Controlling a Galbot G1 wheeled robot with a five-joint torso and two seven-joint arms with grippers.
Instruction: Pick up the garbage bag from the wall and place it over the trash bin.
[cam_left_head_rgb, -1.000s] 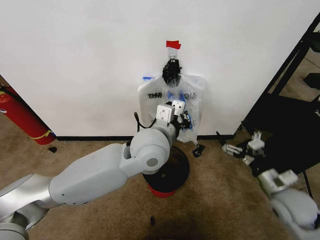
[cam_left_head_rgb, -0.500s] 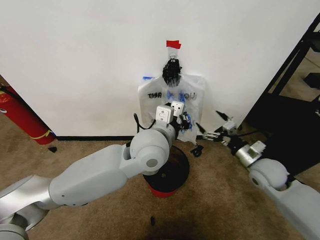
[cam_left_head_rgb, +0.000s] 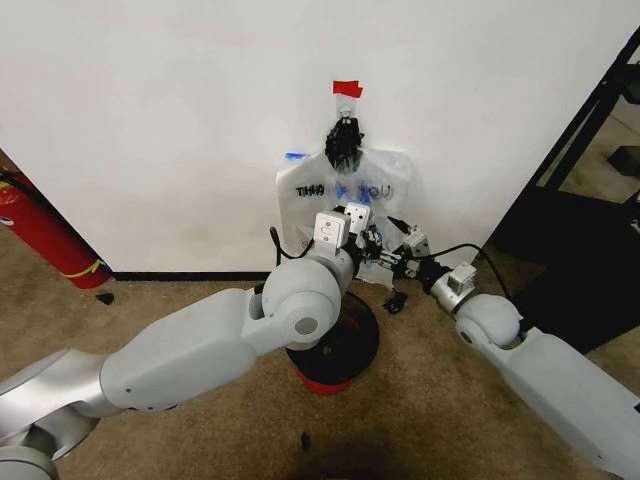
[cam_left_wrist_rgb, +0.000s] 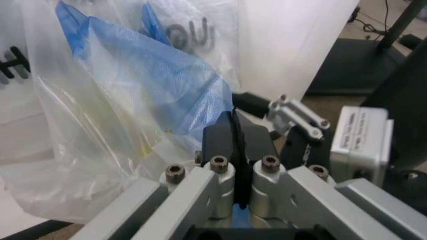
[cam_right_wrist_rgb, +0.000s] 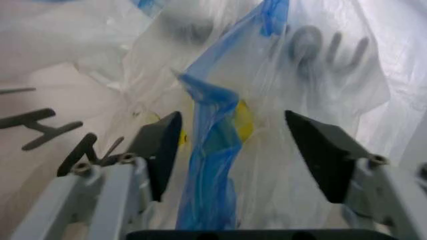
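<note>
Room: white wall (cam_left_head_rgb: 180, 120) ahead of me, brown carpet (cam_left_head_rgb: 430, 400) underfoot, a black baseboard where the two meet.
Hook and tape: a red tape strip (cam_left_head_rgb: 347, 89) sits high on the wall, with the knotted dark top of the bag hanging just below it.
Garbage bag: the garbage bag (cam_left_head_rgb: 305, 195) hangs flat against the wall, crinkly and translucent, black lettering across it, blue patches in the plastic, a bit of yellow showing through in my right wrist view (cam_right_wrist_rgb: 243, 120).
Trash bin: the trash bin (cam_left_head_rgb: 345, 350) stands on the carpet below the bag, black with a red base, partly hidden behind my left forearm.
My left gripper: my left gripper (cam_left_wrist_rgb: 233, 137) is at the bag's lower part, its black pads pressed together with a fold of blue plastic pinched between them; in my head view it sits in front of the bag (cam_left_head_rgb: 365, 240).
My right gripper: my right gripper (cam_right_wrist_rgb: 240, 150) is up against the bag from the right side, jaws spread wide, a blue strip of the plastic running between the two pads without either one touching it; in my head view it lies close beside the left one (cam_left_head_rgb: 400, 255).
Off to the side: a red fire extinguisher (cam_left_head_rgb: 40, 235) leans at the wall on my far left, and a black frame (cam_left_head_rgb: 590, 150) stands on my right.
</note>
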